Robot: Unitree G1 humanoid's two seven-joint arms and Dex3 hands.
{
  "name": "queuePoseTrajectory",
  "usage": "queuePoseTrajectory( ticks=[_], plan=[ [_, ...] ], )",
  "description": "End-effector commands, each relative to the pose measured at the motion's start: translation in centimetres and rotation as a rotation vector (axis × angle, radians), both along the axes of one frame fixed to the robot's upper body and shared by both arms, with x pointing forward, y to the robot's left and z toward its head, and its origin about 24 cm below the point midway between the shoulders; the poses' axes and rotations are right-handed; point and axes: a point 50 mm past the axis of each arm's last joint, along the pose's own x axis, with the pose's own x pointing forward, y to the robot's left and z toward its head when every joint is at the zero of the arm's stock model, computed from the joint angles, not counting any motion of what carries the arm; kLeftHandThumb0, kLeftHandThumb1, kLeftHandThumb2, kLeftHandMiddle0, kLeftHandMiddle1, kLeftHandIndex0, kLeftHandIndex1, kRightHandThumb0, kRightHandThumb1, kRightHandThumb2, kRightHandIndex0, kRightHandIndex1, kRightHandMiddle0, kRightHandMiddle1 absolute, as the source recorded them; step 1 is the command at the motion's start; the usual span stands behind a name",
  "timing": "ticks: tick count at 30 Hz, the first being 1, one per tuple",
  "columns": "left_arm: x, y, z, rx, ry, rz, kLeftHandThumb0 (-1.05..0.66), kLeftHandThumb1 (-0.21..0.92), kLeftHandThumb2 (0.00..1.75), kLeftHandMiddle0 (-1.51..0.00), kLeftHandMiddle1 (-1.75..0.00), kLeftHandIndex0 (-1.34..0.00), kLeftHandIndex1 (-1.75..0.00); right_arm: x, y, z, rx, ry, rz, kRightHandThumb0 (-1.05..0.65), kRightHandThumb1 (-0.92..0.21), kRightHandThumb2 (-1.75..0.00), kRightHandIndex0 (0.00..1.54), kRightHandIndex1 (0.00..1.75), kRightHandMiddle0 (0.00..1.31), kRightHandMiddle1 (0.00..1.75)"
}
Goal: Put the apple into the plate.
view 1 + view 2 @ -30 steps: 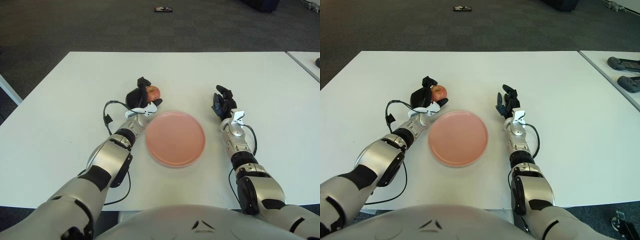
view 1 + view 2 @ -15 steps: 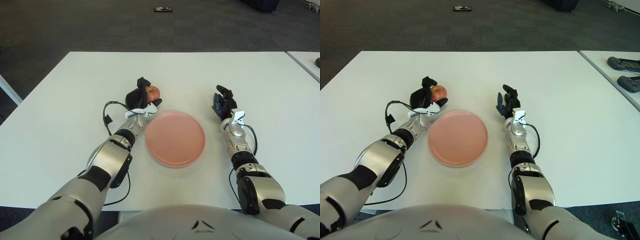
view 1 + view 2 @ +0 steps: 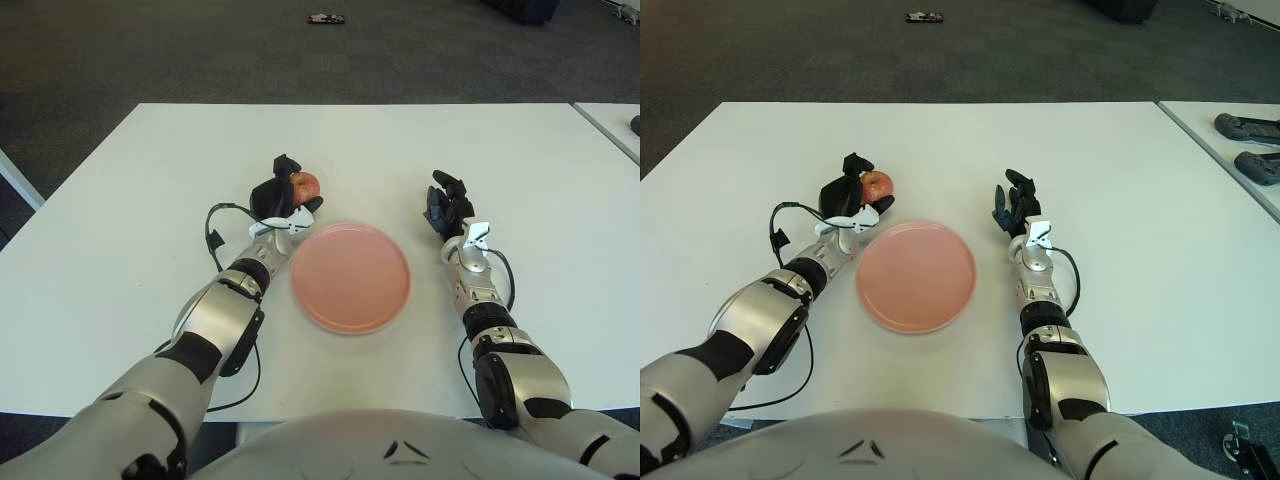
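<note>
Apple (image 3: 305, 185) sits in left hand (image 3: 277, 198), fingers apparently wrapped around it though contact is partly hidden, pink plate (image 3: 351, 277) just nearer-right of hand; firm up grip before lifting across; right hand (image 3: 447, 207) idle, fingers relaxed.

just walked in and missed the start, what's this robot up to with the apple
The robot's left hand is closed around a red apple on the white table, just beyond the left edge of the pink plate. The plate has nothing in it, so the apple has not been put there yet. The right hand shows idle to the right of the plate, fingers relaxed.
</note>
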Motion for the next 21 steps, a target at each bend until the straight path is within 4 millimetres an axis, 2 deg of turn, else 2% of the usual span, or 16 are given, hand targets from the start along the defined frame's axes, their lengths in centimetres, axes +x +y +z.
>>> queuePoseTrajectory(
  ticks=[1, 7, 21],
  plan=[
    [-0.3, 0.7, -0.7, -0.046, 0.038, 0.042, -0.46, 0.38, 1.17, -1.0, -1.75, -0.61, -1.67, -0.4, -0.4, -0.8, 0.003, 0.041, -0.015, -0.68, -0.92, -0.63, 0.24, 0.22, 0.0, 0.69],
    [0.0, 0.6, -0.5, -0.175, 0.079, 0.073, -0.48, 0.31, 1.31, -1.06, -1.75, -0.62, -1.74, -0.5, -0.4, -0.8, 0.003, 0.039, -0.014, -0.68, -0.92, -0.63, 0.24, 0.22, 0.0, 0.69],
    [0.7, -0.1, 0.5, -0.349, 0.09, 0.056, -0.48, 0.3, 1.33, -1.11, -1.75, -0.62, -1.75, -0.5, -0.4, -0.8, 0.003, 0.039, -0.014, -0.68, -0.92, -0.63, 0.24, 0.22, 0.0, 0.69]
  ],
)
